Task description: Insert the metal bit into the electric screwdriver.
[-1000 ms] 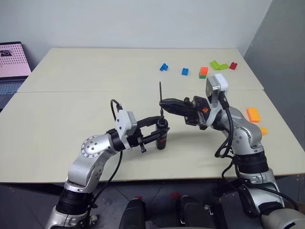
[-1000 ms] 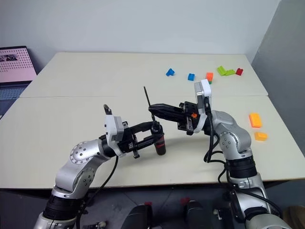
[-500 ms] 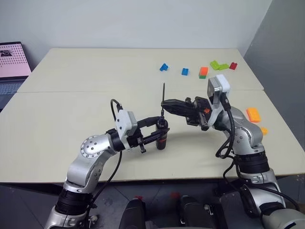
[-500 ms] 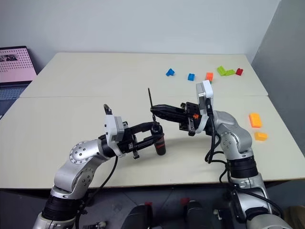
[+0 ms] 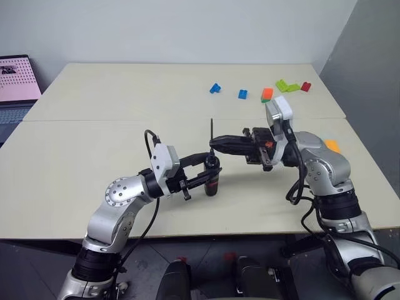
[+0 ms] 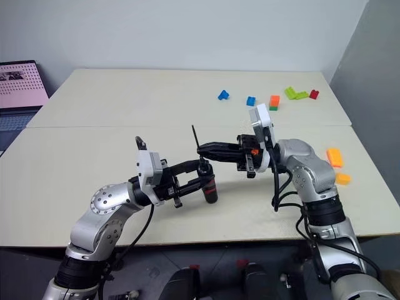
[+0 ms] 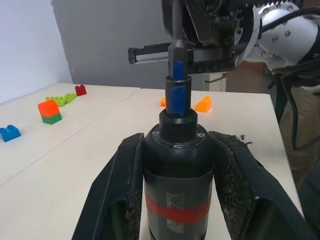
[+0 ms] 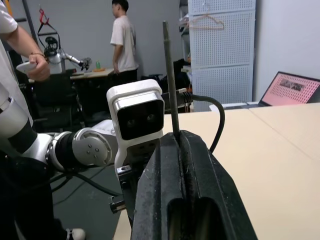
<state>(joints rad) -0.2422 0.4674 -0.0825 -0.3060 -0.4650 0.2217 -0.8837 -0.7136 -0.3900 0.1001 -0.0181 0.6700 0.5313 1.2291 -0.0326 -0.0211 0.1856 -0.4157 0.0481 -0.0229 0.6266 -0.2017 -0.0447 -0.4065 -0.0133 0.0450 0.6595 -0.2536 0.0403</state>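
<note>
Left gripper (image 5: 209,170) clamps electric screwdriver (image 5: 213,179) upright above table (image 5: 94,144). Right gripper (image 5: 214,144) pinches metal bit (image 5: 211,129) directly above screwdriver tip; bit's lower end hidden, seating unclear.

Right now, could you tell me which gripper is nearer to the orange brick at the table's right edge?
Right. The right gripper, shut on the metal bit, is on that brick's side of the table; the left gripper, holding the electric screwdriver, sits farther left.

Pale tables (image 5: 94,156) against a grey wall (image 5: 187,28).
Laptop (image 5: 15,84) at left; white pegboard (image 8: 220,40) beyond.
</note>
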